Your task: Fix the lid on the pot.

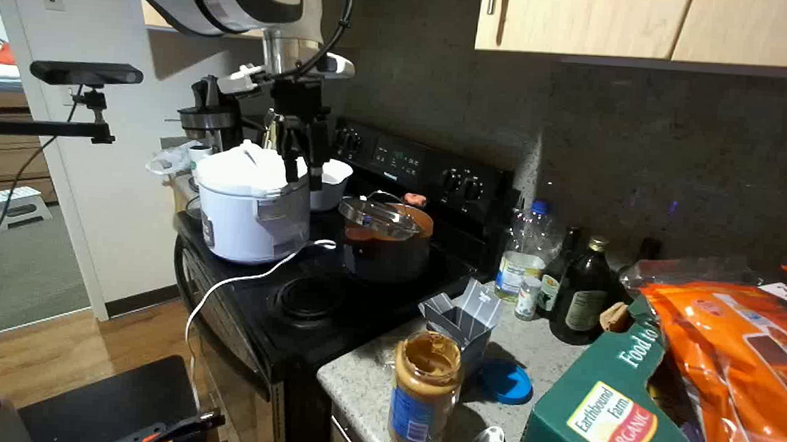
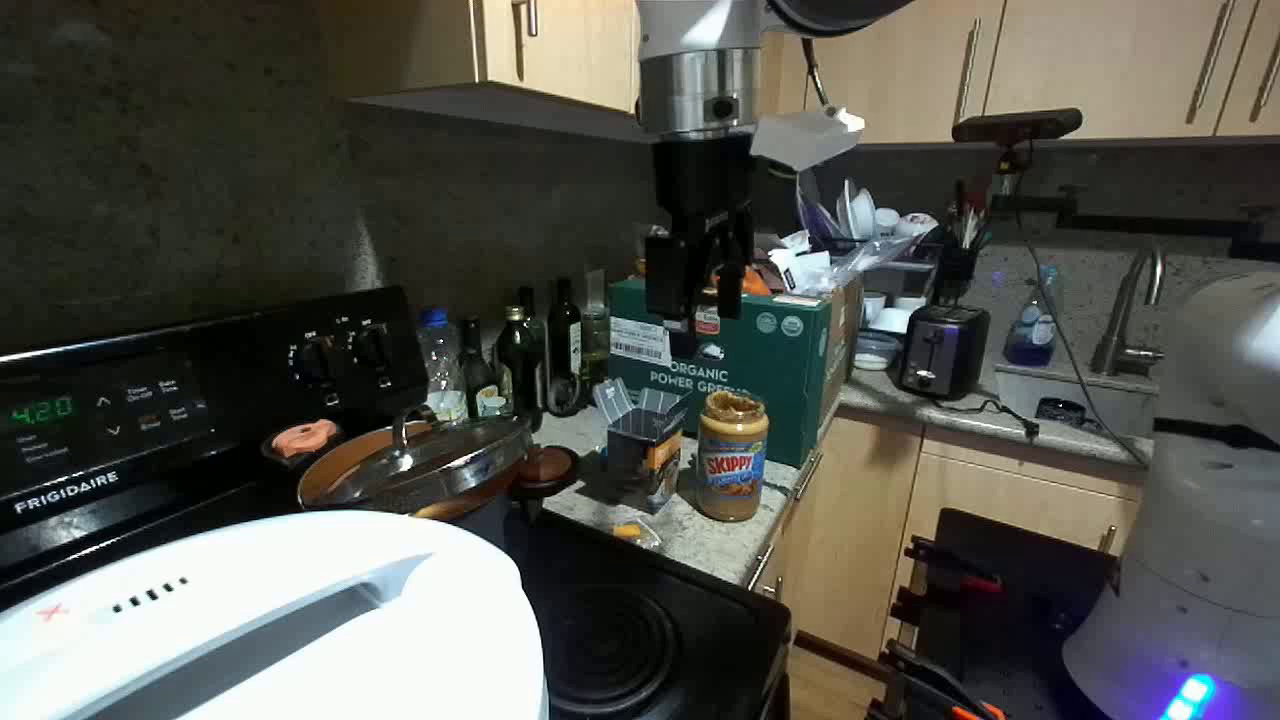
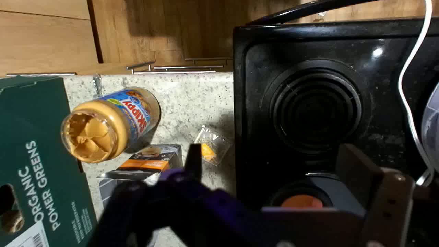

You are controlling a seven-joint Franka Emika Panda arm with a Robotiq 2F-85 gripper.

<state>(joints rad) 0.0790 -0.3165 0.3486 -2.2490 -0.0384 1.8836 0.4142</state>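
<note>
The pot (image 1: 388, 258) stands on the stove, dark outside with a coppery-brown inside; its inner wall shows in an exterior view (image 2: 330, 462). The clear glass lid (image 1: 380, 217) with a shiny rim and top handle lies tilted on the pot, with part of the opening uncovered. The lid also shows in an exterior view (image 2: 440, 468). My gripper (image 1: 304, 180) hangs above the stove, apart from lid and pot, with its fingers spread and nothing between them in the wrist view (image 3: 274, 164). There, an orange disc (image 3: 301, 201), apparently a pot handle, shows partly behind the gripper; the lid cannot be made out.
A white cooker (image 1: 253, 219) stands beside the pot, its white cord (image 1: 239, 280) crossing the stove. A peanut butter jar (image 2: 730, 460), an opened carton (image 2: 645, 450), a green box (image 2: 740, 375) and bottles (image 1: 580, 294) stand on the counter. Cabinets (image 1: 583, 21) hang above.
</note>
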